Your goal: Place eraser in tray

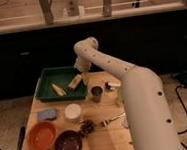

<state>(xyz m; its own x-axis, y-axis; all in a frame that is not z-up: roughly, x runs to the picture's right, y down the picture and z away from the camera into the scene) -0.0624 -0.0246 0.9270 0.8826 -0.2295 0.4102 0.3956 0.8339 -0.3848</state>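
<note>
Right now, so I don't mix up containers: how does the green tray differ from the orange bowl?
The green tray is rectangular and wide; the orange bowl is round and smaller. The tray sits at the wooden table's far side, the bowl at its near left corner. Both rest on that table. The gripper hangs over the tray's right part.

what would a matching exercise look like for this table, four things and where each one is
Things
1. tray
2. orange bowl
3. dark cup
4. end effector

Places
a. above the tray's right edge
b. back left of the table
c. front left, beside the dark bowl
d. just off the tray's front right corner

Pairs: 1-b, 2-c, 3-d, 4-a
</note>
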